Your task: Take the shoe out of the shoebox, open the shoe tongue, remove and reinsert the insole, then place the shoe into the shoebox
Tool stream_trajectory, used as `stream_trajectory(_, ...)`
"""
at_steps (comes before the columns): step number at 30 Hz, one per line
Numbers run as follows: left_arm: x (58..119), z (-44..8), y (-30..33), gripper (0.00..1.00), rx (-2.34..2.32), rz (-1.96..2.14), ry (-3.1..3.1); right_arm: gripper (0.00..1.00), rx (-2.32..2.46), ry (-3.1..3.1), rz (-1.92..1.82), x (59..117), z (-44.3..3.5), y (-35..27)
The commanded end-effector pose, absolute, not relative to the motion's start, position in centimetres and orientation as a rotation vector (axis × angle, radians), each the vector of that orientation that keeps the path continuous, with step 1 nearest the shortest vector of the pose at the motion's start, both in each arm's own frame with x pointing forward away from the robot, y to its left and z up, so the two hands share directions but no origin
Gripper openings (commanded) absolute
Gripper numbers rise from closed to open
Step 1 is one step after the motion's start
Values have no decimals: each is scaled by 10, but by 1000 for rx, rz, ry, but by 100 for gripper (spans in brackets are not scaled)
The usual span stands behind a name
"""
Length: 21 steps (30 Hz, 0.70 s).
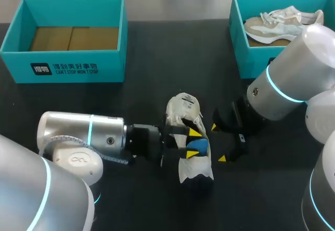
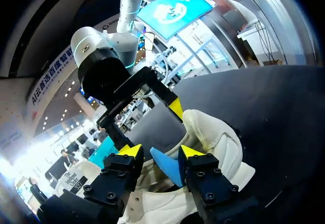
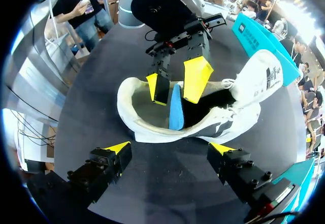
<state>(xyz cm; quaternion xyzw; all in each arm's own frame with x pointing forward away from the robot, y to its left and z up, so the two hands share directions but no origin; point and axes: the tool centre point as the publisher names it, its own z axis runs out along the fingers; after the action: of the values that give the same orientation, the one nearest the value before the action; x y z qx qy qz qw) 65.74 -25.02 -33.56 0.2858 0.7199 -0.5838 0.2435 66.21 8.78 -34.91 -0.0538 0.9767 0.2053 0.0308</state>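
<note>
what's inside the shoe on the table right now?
A blue insole stands on edge in the shoe opening, pinched by the left hand. Its lower part and the toe cavity are hidden by the upper.

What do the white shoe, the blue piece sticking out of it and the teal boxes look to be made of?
The shoe looks like soft matt white fabric or synthetic leather: its walls sag and crease. The insole is probably blue foam, thin and curved. The left shoebox seems cardboard: teal outside, plain brown floor.
</note>
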Motion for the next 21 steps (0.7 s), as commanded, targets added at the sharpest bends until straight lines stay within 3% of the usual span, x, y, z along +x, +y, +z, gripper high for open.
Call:
stream_trajectory(1,653,-334,-255,45,724,-1632,1936,100,-165,3007,632,661,-350,88)
stream_trajectory(11,652,-325,-266,40,656,-1727,1950,100,-165,3007,632,661,-350,88)
stream_trajectory(15,651,-325,-264,33,647,-1739,1981,100,-165,3007,632,661,-350,88)
stream_trajectory(21,647,-316,-255,40,639,-1761,2026,100,-165,3007,632,661,-350,88)
